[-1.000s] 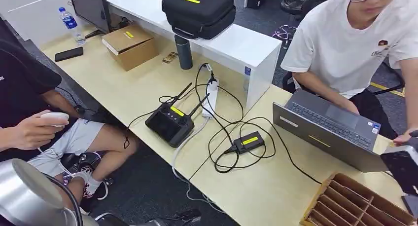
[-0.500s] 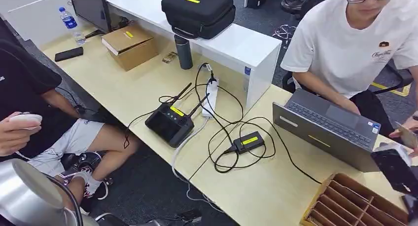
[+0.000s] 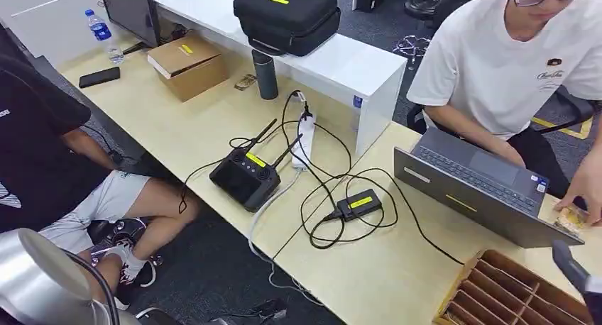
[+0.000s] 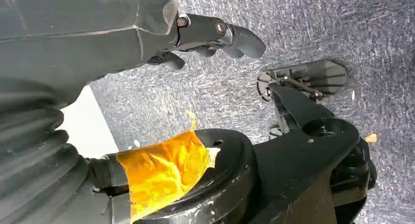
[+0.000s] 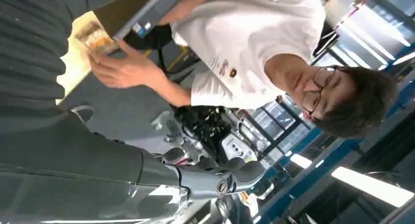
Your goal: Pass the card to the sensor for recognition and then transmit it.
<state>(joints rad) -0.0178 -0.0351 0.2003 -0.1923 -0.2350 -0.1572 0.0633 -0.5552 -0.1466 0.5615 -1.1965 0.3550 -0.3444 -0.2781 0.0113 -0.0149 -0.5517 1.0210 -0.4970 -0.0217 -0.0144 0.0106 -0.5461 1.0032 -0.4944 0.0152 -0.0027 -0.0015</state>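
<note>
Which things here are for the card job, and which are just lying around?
For the job: card, at a person's hand; right hand.
Lying about: water bottle, cardboard box, black case, phone, laptop.

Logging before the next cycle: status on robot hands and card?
Left robot hand empty, over floor. Right robot hand empty. Card under person's hand, beside laptop.

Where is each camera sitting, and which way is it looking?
Head view: high on the robot, looking down at the desk, laptop and divided box.
Left wrist view: behind the hanging left hand, looking at grey carpet.
Right wrist view: behind the right hand, facing a person.
Shared: head and right wrist views show that person holding a card.
</note>
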